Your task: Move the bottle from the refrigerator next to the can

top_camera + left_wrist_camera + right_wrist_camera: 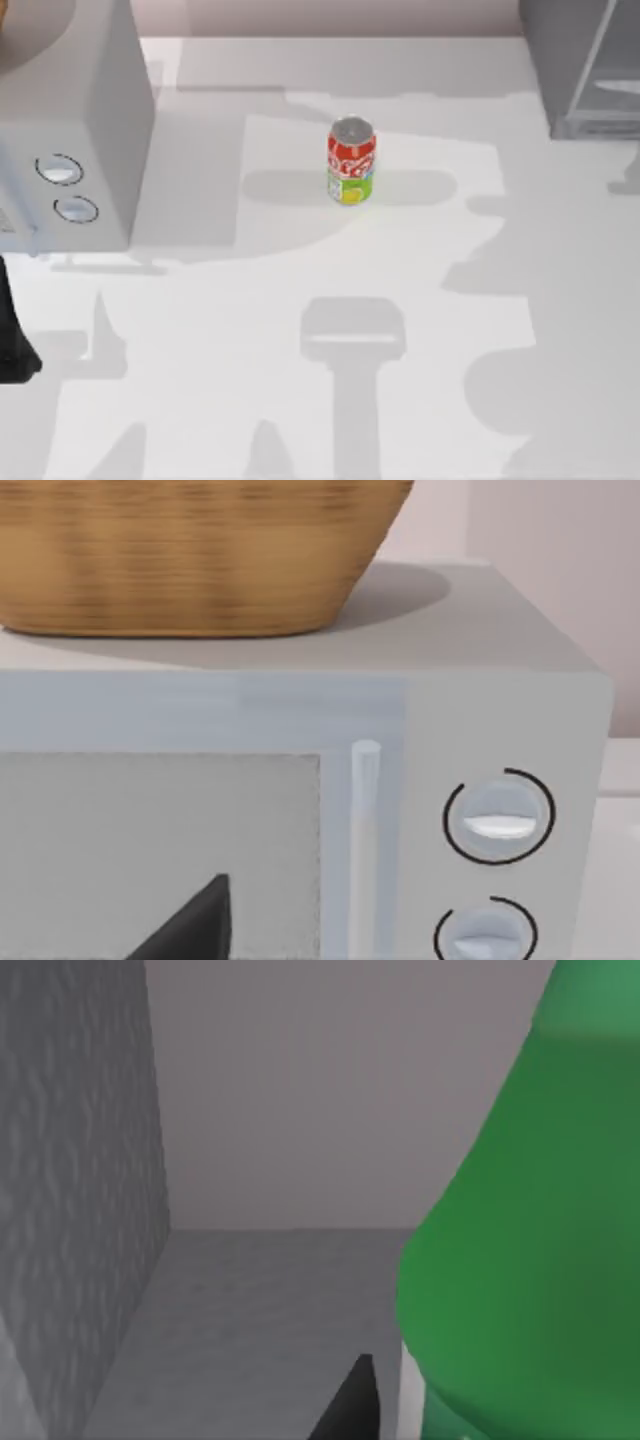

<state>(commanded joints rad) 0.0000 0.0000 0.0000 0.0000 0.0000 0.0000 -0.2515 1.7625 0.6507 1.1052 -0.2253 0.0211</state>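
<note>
On the white table (300,400), crossed by grey shadows, the can (351,160) stands upright near the middle, far side. Refrigerator (585,65) sits at far right, knobbed grey box (70,130) at far left under a wicker basket (190,555). Bottle (530,1240) stands inside grey walls, right hand's finger (350,1405) just beside it; grip state: cannot tell.

We saw the surface (300,400) brightly and evenly lit, almost washed out to white, with soft grey shadows lying across it in overlapping patches. The can (351,160) cast a pale oval shadow to both its sides, which pointed to light from above and more than one source. The knobbed grey box (70,120) threw a broad shadow toward the can. Inside the refrigerator (250,1290) the light was dimmer and flat; the bottle (540,1240) loomed soft-edged, without glare.
</note>
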